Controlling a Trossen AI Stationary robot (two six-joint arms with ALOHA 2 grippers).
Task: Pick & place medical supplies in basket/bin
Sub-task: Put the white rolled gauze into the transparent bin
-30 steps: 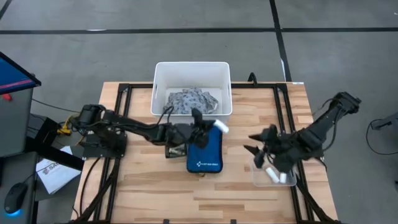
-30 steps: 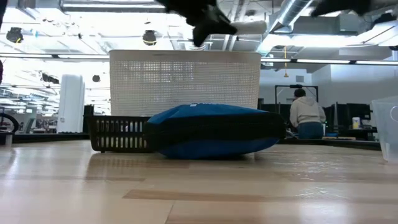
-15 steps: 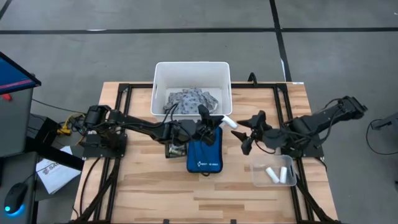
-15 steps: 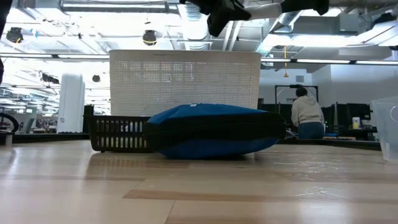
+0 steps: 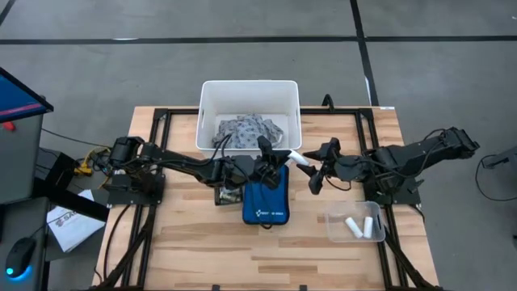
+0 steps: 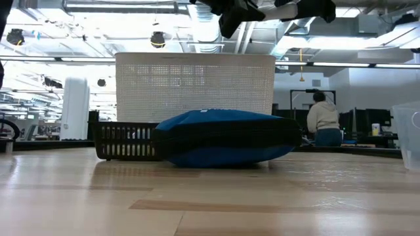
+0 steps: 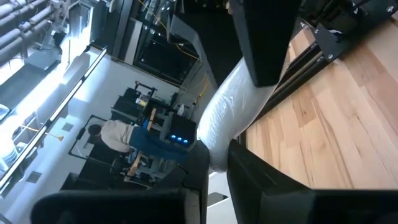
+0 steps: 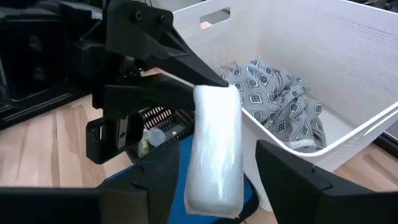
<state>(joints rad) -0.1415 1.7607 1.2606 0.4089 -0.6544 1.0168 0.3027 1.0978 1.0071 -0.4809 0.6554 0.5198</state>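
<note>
Swung inward from the clear tray (image 5: 356, 225) over the last second: right end effector (image 5: 315, 170), now level with the white roll (image 5: 298, 158), fingers (image 8: 292, 180) spread either side of it, not yet closed. Pinched at the roll's other end by the left end effector (image 5: 279, 158), above the blue pouch (image 5: 266, 196). Long axis running between the two, roughly across the tabletop (image 5: 186, 242). White bin (image 5: 249, 87) just behind, patterned cloth (image 5: 246, 130) already inside; near rim close, open air above. Two more rolls (image 5: 359, 226) waiting in the tray.
</note>
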